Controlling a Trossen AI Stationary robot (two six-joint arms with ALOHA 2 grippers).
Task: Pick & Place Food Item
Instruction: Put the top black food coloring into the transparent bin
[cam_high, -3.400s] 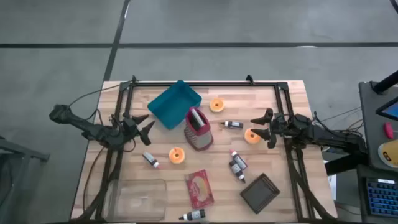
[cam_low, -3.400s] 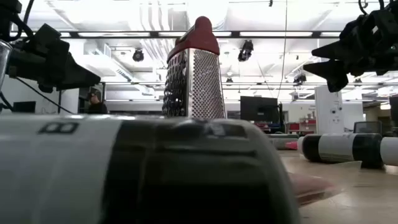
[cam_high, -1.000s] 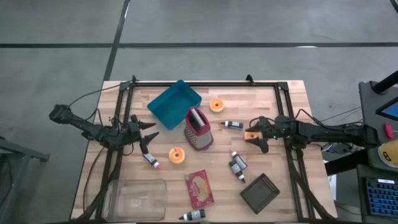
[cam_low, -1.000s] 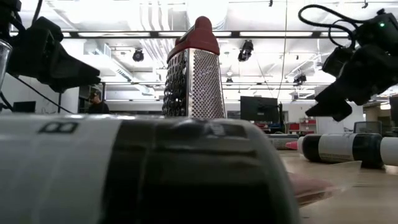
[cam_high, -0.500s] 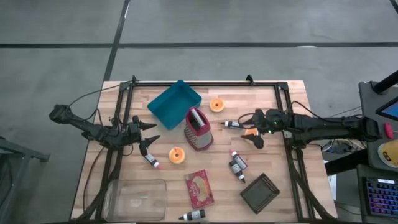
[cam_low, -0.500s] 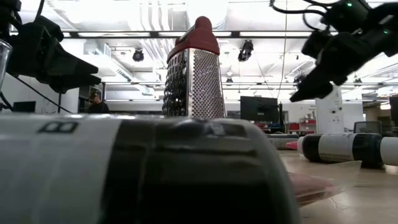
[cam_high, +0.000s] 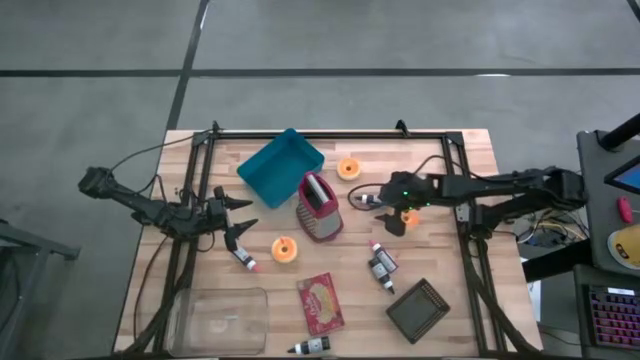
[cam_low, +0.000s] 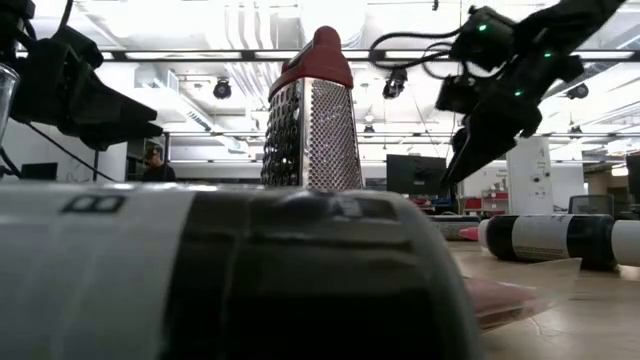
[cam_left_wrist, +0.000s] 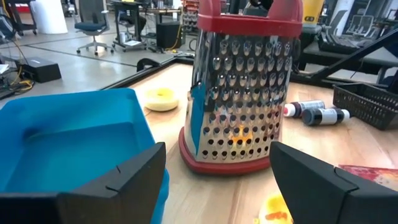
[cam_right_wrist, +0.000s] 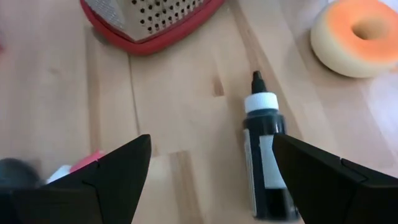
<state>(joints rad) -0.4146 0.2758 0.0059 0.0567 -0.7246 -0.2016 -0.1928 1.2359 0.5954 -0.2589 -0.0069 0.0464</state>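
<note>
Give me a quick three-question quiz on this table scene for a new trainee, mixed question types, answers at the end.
1. True or false: the grater lies flat on its side.
2. Which gripper hovers over the small bottle beside the grater: A) left, B) right?
3. Fill in: the blue bin holds ____.

Key:
1. False. The low view shows it upright.
2. B. The right gripper hangs open over that bottle, with a donut close by. The left gripper waits open at the table's left side.
3. Nothing that the high view or the left wrist view shows.
</note>
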